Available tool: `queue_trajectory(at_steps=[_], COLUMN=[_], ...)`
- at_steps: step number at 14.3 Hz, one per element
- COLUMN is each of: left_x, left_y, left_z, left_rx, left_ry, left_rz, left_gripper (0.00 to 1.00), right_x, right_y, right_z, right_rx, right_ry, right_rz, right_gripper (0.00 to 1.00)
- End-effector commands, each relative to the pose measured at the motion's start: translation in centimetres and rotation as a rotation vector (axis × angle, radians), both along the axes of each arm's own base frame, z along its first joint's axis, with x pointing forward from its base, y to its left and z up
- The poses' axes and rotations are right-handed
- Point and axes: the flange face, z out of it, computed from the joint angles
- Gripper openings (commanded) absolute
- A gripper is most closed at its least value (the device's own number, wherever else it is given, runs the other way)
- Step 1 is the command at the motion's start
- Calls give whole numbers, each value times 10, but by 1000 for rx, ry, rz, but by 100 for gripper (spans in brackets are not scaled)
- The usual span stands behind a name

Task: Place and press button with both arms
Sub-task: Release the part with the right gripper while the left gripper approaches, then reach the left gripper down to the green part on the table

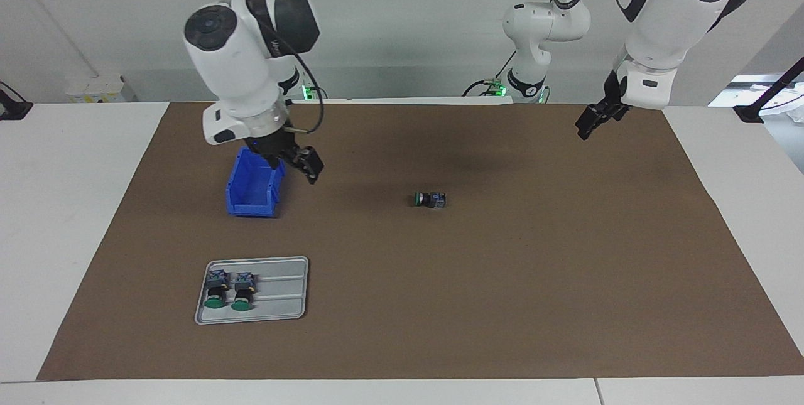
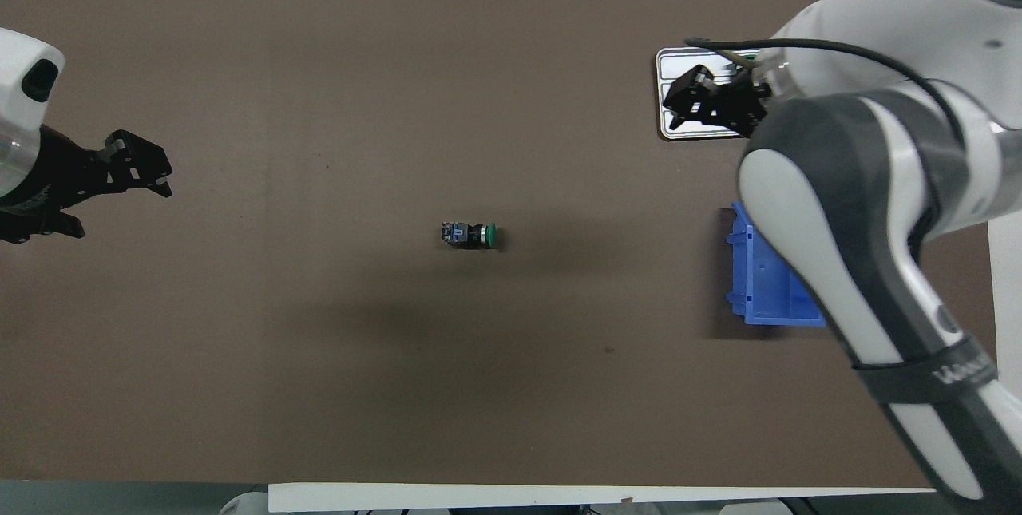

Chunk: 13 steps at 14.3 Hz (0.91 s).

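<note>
The push-button switch [image 1: 430, 199] lies on its side in the middle of the brown tabletop [image 1: 502, 304], well apart from both sets of jaws and touched by neither. Its green cap points toward the right arm's end, its grey-blue rear block toward the left arm's.

The right gripper [image 1: 306, 166] hangs high in the air by the grey tray, jaws spread wide and empty. The left gripper [image 1: 593, 119] hangs over the tabletop at its own end, jaws likewise wide and empty. From above, the right gripper [image 2: 707, 100] covers part of the grey tray [image 1: 276, 289], where two more green-capped switches [image 1: 229, 289] lie side by side.

The switch looks light, hard and rigid, with little risk of crushing. Its round body would probably roll or spin under a glancing touch, and the smooth cap may slip. The better hold is likely across the flat sides of the square rear block, leaving the cap free for pressing.
</note>
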Motion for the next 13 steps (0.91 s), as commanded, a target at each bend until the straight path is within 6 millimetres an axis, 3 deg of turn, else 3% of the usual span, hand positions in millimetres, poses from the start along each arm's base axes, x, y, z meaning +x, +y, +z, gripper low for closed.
queue_trajectory(at_steps=[1,4,6,8,10,12,13], left_x=[-9,-9,-7,-12,-2,-7,-6], left_y=[-30,-76,-109,-145,-163,-196,-205], left_z=[-16,-38,-58,-82,-98,-130,-135], left_rx=[-1,12,14,30,-5,25,9], left_ry=[-26,-31,-38,-19,-29,-3,-22], left_rz=[193,364,478,554,689,698,751], left_gripper=[100,100,100,100,99,99,99], right_x=[-23,-46,-49,-47,-46,-49,-51], right_y=[-46,-106,-127,-122,-113,-127,-132], right_z=[30,52,60,60,61,60,55], right_rx=[17,-43,-84,-80,-85,-90,-88], right_ry=[-1,26,13,13,12,17,25], right_rz=[167,318,397,415,431,408,400], right_gripper=[99,99,99,99,99,99,99])
